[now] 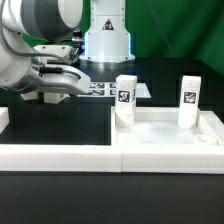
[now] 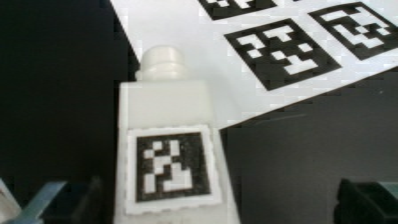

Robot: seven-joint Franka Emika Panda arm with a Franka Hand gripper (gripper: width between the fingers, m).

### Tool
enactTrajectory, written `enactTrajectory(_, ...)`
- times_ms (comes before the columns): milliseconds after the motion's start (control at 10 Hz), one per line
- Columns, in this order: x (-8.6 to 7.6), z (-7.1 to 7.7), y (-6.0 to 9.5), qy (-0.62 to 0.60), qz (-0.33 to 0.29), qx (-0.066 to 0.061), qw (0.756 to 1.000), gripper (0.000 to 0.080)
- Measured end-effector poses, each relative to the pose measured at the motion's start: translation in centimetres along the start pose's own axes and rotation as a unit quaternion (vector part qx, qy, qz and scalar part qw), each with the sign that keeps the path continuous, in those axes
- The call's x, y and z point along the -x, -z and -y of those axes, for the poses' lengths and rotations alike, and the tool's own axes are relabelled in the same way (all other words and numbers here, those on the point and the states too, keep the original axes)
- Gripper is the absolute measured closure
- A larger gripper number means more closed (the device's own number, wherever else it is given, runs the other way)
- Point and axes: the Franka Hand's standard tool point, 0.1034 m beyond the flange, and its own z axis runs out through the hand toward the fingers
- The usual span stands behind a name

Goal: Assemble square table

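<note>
On the black counter (image 1: 60,195) the large white plastic square tray-like top (image 1: 165,142) lies at the exterior view's right, and two white tagged leg blocks (image 1: 125,101) stand upright on it. The hand (image 2: 210,198) is wide open and holds nothing. Its fingers (image 2: 50,200) are on either side of a third white leg block (image 2: 169,140), which lies flat near the marker board (image 2: 294,45).

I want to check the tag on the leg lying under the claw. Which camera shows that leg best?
The wrist view: the leg fills the frame, tag and peg plain. In the exterior view the arm seems to hide it.
</note>
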Motion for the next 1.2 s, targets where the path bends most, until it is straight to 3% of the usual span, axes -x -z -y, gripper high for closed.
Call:
enactTrajectory(200, 0.00, -0.01, 0.02, 0.000, 0.000, 0.000, 1.000, 0.0151)
enactTrajectory(400, 0.00, -0.02, 0.02, 0.000, 0.000, 0.000, 1.000, 0.0400)
enactTrajectory(500, 0.00, -0.02, 0.02, 0.000, 0.000, 0.000, 1.000, 0.0400)
enactTrajectory(600, 0.00, -0.03, 0.02, 0.000, 0.000, 0.000, 1.000, 0.0511)
enactTrajectory(1200, 0.18, -0.06, 0.27, 0.000, 0.002, 0.000, 1.000, 0.0511)
